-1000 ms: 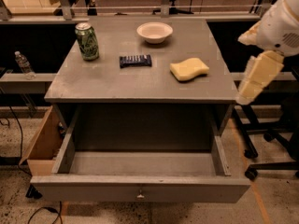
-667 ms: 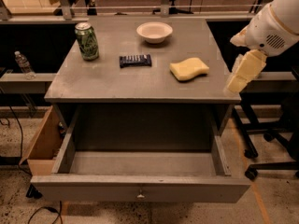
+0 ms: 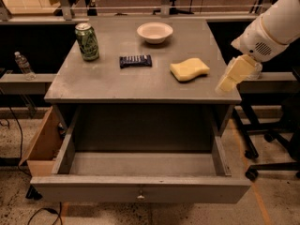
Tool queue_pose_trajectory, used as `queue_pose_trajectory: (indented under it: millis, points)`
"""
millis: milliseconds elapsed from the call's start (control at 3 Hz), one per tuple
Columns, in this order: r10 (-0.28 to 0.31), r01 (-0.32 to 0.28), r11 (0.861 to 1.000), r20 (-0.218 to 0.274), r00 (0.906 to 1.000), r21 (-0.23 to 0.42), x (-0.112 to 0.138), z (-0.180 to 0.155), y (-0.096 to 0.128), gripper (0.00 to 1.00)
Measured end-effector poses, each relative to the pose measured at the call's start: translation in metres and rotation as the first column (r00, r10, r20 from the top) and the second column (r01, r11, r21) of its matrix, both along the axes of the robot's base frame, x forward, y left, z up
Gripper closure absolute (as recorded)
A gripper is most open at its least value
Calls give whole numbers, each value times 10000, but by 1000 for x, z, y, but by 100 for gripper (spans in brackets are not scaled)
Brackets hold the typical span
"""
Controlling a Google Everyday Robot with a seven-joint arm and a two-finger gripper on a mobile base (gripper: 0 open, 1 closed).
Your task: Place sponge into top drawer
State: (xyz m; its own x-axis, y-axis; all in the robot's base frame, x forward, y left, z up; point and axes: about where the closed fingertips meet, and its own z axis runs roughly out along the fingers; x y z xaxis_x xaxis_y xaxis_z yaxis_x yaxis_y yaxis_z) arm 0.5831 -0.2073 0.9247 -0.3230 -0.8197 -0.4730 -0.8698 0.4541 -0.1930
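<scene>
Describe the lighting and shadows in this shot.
Camera view: dim, warm light; the grey tabletop is evenly lit; the pale yellow foam sponge throws only a thin shadow; the open grey top drawer is darkest at its back, under the tabletop; the yellowish end effector hangs lit at the tabletop's right edge.

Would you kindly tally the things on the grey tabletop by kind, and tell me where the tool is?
can: 1
bowl: 1
snack bar: 1
sponge: 1
Total: 4
The tool hovers by the right edge of the tabletop, right of the sponge and apart from it.
</scene>
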Motion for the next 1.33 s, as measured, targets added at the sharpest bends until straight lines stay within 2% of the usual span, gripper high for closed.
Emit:
queue_pose_trajectory:
  millis: [333, 667, 1000, 1333]
  points:
    - [189, -190, 9995, 53, 9998, 239, 9, -4, 7, 0]
    - [705, -710, 9969, 146, 9974, 352, 38, -13, 24, 0]
    - [892, -904, 9949, 299, 9956, 444, 66, -22, 40, 0]
    - [432, -457, 9972, 423, 9982, 596, 88, -36, 41, 0]
